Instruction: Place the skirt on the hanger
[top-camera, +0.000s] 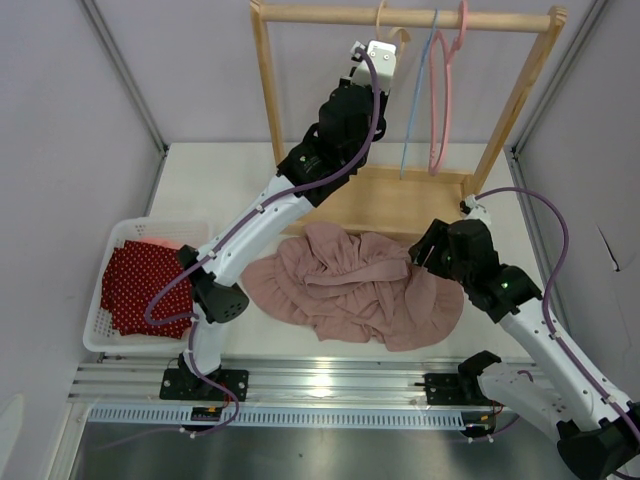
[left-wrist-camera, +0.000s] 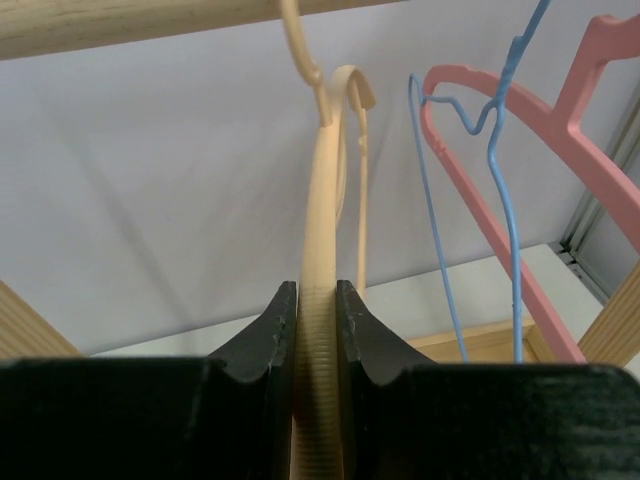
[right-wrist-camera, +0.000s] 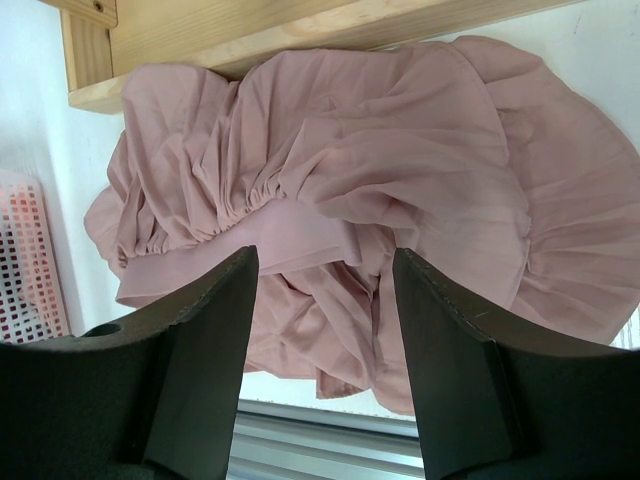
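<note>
1. Red cloth (top-camera: 140, 285) sits in the basket (top-camera: 98, 310); not my job.
2. My left gripper (left-wrist-camera: 318, 300) pinches the tan hanger (left-wrist-camera: 326, 200) to lift it off the rail (left-wrist-camera: 120, 25).
3. Pink skirt (top-camera: 350, 290) lies bunched on the table (top-camera: 200, 180).
4. My right gripper (right-wrist-camera: 322, 275) hangs wide above it, ready to grab.

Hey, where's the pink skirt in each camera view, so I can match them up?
Top external: the pink skirt lies crumpled mid-table, just in front of the wooden rack.
Left wrist: not in it; the left tool is shut on a beige hanger under the wooden rack.
Right wrist: it fills most of the picture, beyond the open right tool.
Shared landmark: the wooden rack, along the top edge here.
</note>
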